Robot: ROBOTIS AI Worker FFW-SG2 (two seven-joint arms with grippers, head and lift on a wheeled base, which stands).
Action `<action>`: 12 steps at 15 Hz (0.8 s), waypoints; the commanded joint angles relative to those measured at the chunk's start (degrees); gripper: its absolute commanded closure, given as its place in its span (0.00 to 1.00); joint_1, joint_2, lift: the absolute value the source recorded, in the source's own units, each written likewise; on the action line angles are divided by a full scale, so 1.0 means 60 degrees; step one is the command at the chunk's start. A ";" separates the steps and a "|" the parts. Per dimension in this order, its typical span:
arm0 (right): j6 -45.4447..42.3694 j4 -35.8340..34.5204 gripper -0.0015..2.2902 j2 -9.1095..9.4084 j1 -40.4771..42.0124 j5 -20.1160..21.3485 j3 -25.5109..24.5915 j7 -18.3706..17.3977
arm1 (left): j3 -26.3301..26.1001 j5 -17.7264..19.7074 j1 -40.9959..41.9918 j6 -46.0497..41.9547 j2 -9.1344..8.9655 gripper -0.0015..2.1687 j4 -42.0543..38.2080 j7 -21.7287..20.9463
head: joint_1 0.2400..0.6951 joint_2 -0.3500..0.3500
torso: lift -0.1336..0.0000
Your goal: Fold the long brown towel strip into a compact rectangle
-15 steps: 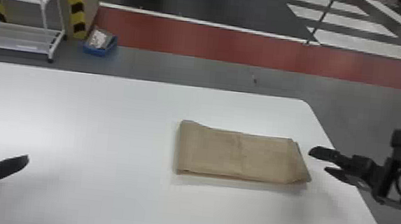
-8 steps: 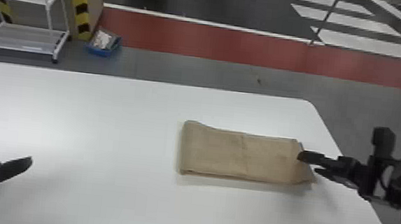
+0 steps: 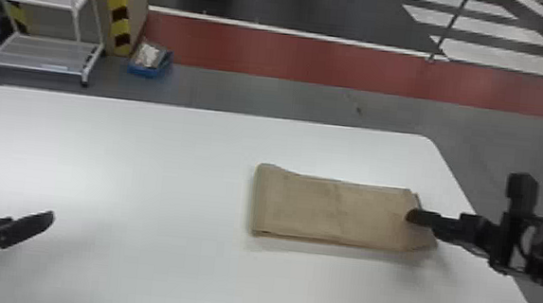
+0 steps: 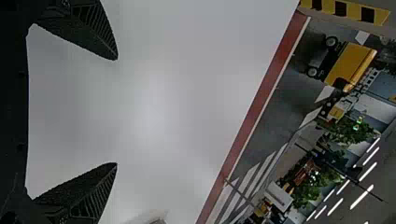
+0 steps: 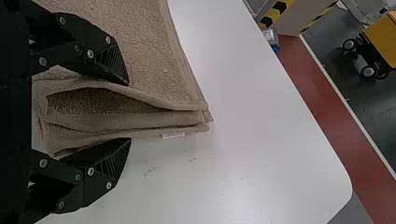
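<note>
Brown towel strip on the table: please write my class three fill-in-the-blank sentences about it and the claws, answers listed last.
The folded towel strip lies on a ____ table.
The claw at the towel strip's end belongs to the robot's ____ arm.
The left claw is not shut but ____.
Missing words: white; right; open.

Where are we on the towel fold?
Done, by the look of it: towel lies flat on the table as a layered rectangle, longer than wide.
In hand: right end effector is at the towel's right end, fingers open, one each side of the stacked layers; no grip yet. Left end effector is open over the table, away from it.
Left: probably grip that end, fold once more, release.
</note>
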 commanded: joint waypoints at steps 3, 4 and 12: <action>-0.0146 0.0034 0.31 0.0076 0.0091 0.0024 -0.0015 0.0003 | 0.0002 0.0000 0.0031 -0.0026 0.0008 0.03 0.0004 -0.0015 | 1.00 0.25 | 0.10; -0.0176 0.0034 0.34 0.0076 0.0105 0.0009 -0.0030 0.0003 | 0.0002 0.0000 0.0046 -0.0026 0.0008 0.03 0.0004 -0.0029 | 1.00 0.25 | 0.10; -0.0205 0.0005 0.10 0.0018 0.0354 -0.0123 -0.0469 0.0238 | 0.0002 0.0000 0.0090 -0.0113 0.0008 0.03 0.0004 -0.0059 | 1.00 0.24 | 0.10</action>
